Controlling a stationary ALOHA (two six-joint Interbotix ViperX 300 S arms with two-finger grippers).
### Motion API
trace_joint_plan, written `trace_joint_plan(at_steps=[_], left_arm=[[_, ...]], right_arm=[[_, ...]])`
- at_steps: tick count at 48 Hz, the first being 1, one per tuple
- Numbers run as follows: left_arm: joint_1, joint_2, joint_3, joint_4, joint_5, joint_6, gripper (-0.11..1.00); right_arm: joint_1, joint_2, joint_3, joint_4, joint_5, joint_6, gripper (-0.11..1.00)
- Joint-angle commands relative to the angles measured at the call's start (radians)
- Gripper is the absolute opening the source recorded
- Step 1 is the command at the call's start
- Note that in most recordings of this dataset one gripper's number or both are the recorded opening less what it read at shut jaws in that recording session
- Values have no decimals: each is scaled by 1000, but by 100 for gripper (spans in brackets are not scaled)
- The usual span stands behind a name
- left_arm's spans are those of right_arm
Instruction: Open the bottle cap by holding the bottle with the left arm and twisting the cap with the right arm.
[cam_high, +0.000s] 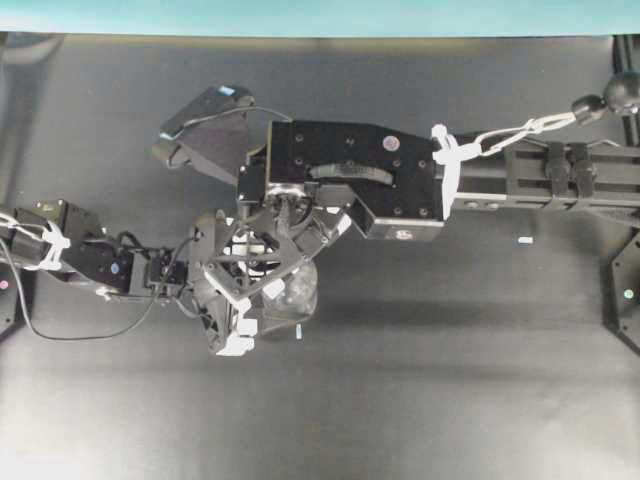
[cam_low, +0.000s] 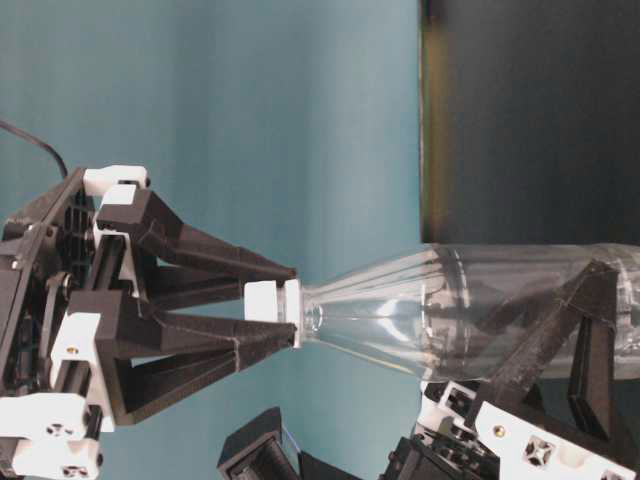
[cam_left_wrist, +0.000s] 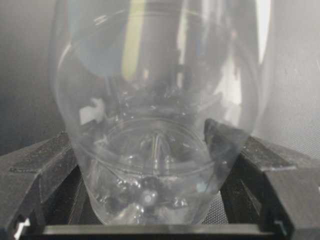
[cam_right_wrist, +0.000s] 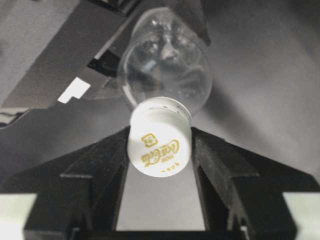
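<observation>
Between the black lattice jaws sits a small round white plastic cap (cam_right_wrist: 160, 142) with gold lettering, on a clear plastic bottle (cam_right_wrist: 167, 67).

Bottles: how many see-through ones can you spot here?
1. The bottle stands on the table, its body between the left gripper's fingers and its cap between the right gripper's fingers. None seems hidden.

Only the white bottle cap (cam_right_wrist: 160, 143), at the centre of the right wrist view, bears readable print: a gold Coca-Cola script logo, upside down, with a small square emblem above it and a tiny illegible line below.
</observation>
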Motion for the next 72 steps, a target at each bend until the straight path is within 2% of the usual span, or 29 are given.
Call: trace_joint_plan(at_steps=[1,5,7,21,26,44,50,72], left_arm=[[-6,-3,-3,3,-3,2,82],[-5,-2,-3,3,-3,2,82],[-5,-3,-3,3,-3,2,82],[-5,0,-5,3,-3,2,82],[-6,2,-5,3,-3,2,82],[-5,3,-6,3,-3,2,82],[-6,5,-6,3,-5,2,82],[-5,11,-9,3,-3,2,82]], right_arm=[[-8,-2,-8,0,5,-46,36],[-11,-2,-8,0,6,-106,36],[-11,-2,-9,0,8,-160,36],[-11,0,-14,0,8,-597,36],[-11,0,-14,0,8,-726,36],[-6,-15,26,-5,-60,-1091,36],[-5,-23,51,-5,-74,-1131,36],[-3,-40,74,-6,-86,-1123,36]])
